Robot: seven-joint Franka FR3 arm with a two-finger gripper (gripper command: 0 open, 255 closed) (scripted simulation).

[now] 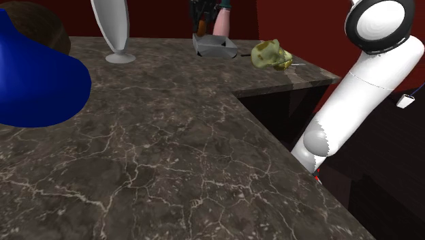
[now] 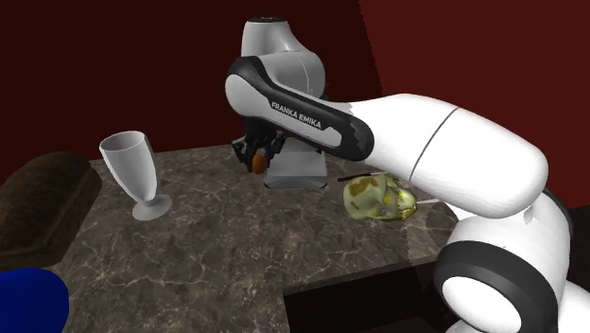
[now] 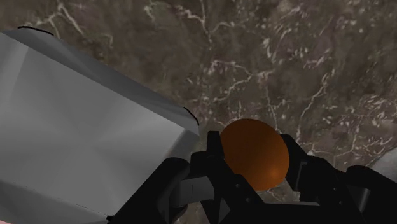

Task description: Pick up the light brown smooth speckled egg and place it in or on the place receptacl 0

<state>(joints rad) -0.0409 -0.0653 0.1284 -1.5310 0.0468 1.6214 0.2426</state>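
An orange-brown smooth egg (image 3: 252, 151) is clasped between the two black fingers of my gripper (image 3: 254, 167), which is shut on it. In the second exterior view the gripper (image 2: 257, 151) holds the egg (image 2: 258, 164) just above the counter, at the left edge of a grey square tray (image 2: 295, 173). From the wrist, the tray (image 3: 83, 133) lies close beside the egg, which hangs over bare marble outside the tray's rim. The shoulder view puts the tray (image 1: 214, 46) at the far edge of the counter with the egg (image 1: 201, 27) just above its left rim.
A grey stemmed glass (image 1: 116, 31) (image 2: 132, 175) stands on the dark marble counter (image 1: 170, 150). A yellow-green lumpy object (image 1: 270, 54) (image 2: 378, 197) lies beside the tray. A big blue object (image 1: 34, 75) and a dark brown lump (image 2: 43, 203) sit at one end of the counter.
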